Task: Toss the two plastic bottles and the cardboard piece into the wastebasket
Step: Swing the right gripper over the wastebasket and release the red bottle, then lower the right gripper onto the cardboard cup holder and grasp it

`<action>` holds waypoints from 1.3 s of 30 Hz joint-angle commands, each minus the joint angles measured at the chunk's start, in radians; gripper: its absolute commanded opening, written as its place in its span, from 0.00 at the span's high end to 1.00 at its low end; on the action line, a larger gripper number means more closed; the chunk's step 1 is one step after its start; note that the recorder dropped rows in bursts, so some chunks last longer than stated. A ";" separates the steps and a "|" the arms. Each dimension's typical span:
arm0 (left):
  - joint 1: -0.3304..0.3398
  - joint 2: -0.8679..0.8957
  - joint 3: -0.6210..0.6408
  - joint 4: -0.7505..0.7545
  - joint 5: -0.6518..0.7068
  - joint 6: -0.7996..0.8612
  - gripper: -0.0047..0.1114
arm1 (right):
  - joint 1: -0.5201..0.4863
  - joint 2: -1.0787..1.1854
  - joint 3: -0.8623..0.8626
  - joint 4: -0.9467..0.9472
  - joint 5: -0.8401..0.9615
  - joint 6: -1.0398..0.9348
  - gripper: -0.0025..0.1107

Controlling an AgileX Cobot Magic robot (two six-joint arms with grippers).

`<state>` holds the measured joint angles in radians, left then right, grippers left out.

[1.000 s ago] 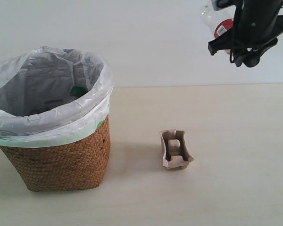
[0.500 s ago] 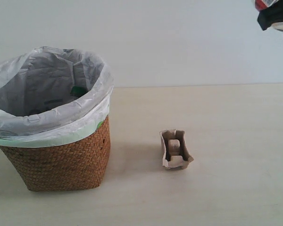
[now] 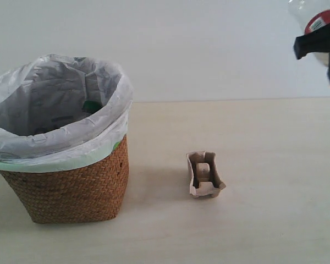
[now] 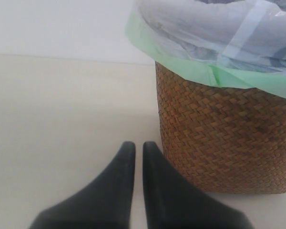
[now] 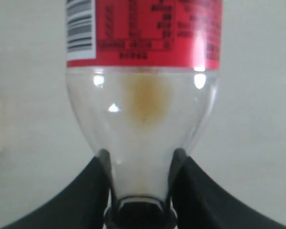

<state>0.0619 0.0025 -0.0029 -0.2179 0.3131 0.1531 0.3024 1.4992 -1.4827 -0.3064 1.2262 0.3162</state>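
Observation:
The wicker wastebasket (image 3: 66,187) with its white bag stands at the left. A green bit (image 3: 91,105) shows inside it, and I cannot tell whether it is the larger bottle's cap. The cardboard piece (image 3: 203,175) sits upright on the table right of the basket. High at the right edge, my right gripper (image 3: 324,47) is shut on the neck of the small red-label bottle (image 3: 314,14). In the right wrist view its fingers (image 5: 101,164) clamp the bottle (image 5: 143,109) just above the black cap (image 5: 140,212). My left gripper (image 4: 138,147) is shut and empty, low beside the basket wall (image 4: 224,133).
The pale table (image 3: 275,220) stretches around the cardboard piece and to the right. A plain white wall (image 3: 209,49) stands behind. The left arm is outside the exterior view.
The right gripper has carried the red-label bottle rightward, nearly out of the top right corner, then a little lower at the right edge. Basket and cardboard piece have stayed put.

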 commanded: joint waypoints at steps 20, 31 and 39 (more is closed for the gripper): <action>0.003 -0.002 0.003 0.002 -0.003 -0.009 0.91 | 0.439 0.364 -0.473 0.593 -0.296 -0.061 0.10; 0.003 -0.002 0.003 0.002 -0.003 -0.009 0.91 | 0.439 0.338 -0.473 0.340 -0.054 -0.030 0.31; 0.003 -0.002 0.003 0.002 -0.003 -0.009 0.91 | 0.439 0.333 -0.460 0.184 -0.005 0.022 0.38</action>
<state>0.0619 0.0025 -0.0029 -0.2179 0.3131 0.1531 0.7405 1.8451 -1.9501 -0.0852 1.2155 0.3215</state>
